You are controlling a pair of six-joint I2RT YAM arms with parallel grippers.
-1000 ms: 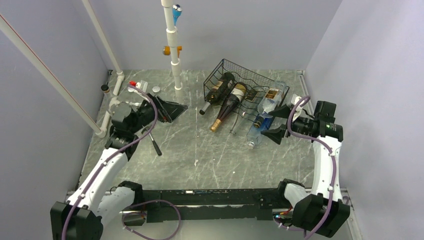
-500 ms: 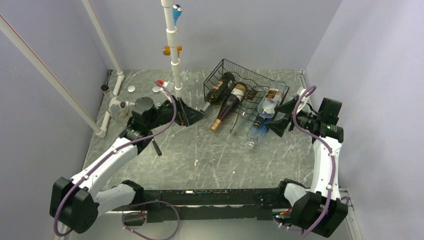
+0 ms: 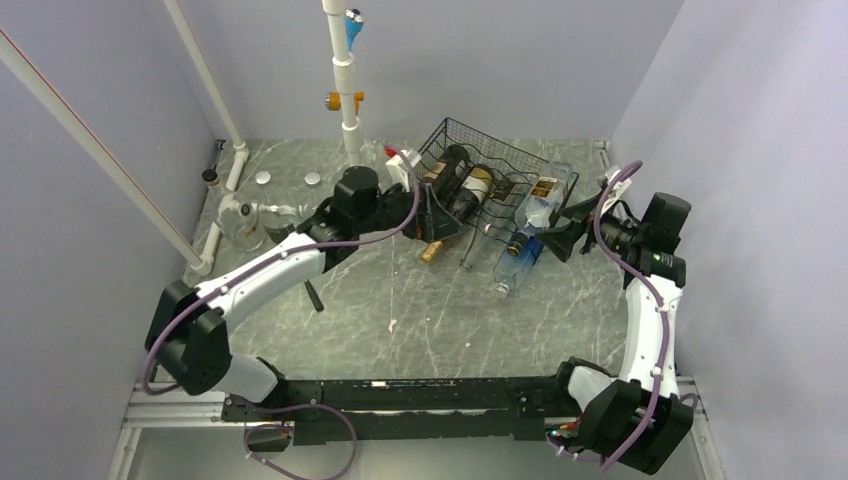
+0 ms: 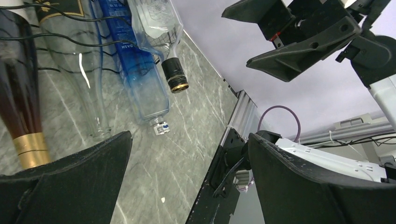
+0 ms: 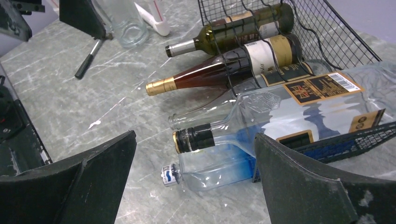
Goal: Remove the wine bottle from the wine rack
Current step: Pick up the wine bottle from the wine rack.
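Fingers of both grippers stood wide apart, holding nothing, over a grey marbled table between lilac walls. The left gripper hung stretched out at the rack's left end, the right gripper beside its right end. On 1 rack lay 5 bottles, 2 of them wine bottles.

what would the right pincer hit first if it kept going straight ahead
Probably the black-capped neck of the clear bottle, framed by the open right pincer; the blue bottle lies just below it. Depth is unclear.
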